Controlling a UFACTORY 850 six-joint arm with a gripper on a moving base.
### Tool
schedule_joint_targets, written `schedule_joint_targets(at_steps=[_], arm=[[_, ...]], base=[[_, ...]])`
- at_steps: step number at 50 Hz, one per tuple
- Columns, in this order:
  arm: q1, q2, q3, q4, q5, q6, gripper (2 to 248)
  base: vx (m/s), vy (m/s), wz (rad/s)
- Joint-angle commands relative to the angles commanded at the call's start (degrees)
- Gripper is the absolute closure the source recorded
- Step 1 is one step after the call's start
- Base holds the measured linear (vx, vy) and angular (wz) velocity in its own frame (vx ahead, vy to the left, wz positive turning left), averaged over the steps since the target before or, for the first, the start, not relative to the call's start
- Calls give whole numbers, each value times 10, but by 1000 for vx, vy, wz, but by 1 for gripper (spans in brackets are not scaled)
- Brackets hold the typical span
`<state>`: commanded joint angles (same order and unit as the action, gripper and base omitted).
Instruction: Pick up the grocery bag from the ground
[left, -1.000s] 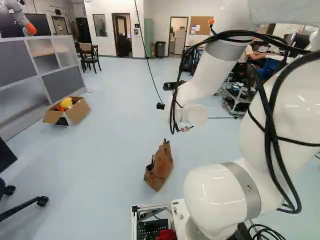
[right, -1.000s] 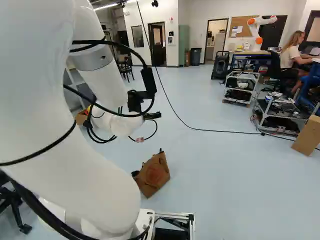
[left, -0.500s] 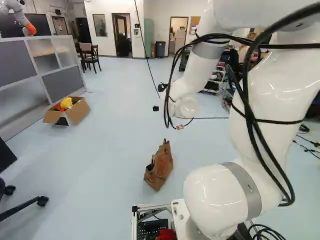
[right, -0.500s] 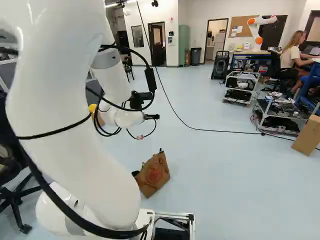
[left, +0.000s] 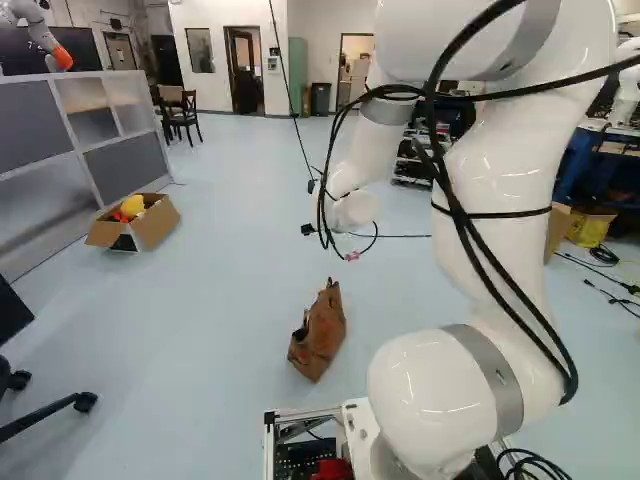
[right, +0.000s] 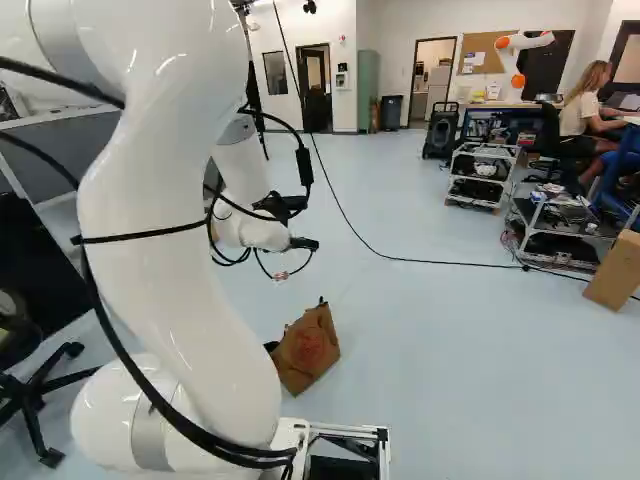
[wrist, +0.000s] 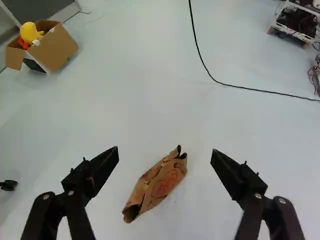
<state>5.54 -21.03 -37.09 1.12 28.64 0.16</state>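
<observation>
Gripper (right: 303, 243): jaws spread wide, nothing held or touched. Left to right: cardboard box (wrist: 57, 47) with a yellow item (wrist: 30, 32), far ahead, beyond the left finger; grocery bag (wrist: 159, 184) on the floor (wrist: 125, 100), ahead, in line with the gap, apart from both fingers; black cable (wrist: 201, 59) farther out, running past the right finger. Wrist view alone shows both fingers clearly; left base view alone shows a yellow container (left: 592, 228), well right of the jaws. Bag: brown paper, creased, reddish mark on one side, dark opening.
</observation>
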Motion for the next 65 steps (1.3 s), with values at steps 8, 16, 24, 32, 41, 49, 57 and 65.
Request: schedule_joint_targets(at_steps=[8,16,24,32,41,49,57,65], arm=[[3,-34,-30,11,-30,43,3],[6,-66,-60,24,-70,104,3],[9,-99,-90,37,-113,168,3],[11,-130,-121,50,-153,213,3],[14,-164,-156,65,-196,222,3],[17,-194,-187,79,-233,223,3],[19,-223,-218,92,-273,223,3],[17,-249,-243,105,-303,224,3]], base=[[0,0,0],[0,0,0],[0,0,0],[0,0,0],[0,0,0],[0,0,0],[0,0,0],[0,0,0]])
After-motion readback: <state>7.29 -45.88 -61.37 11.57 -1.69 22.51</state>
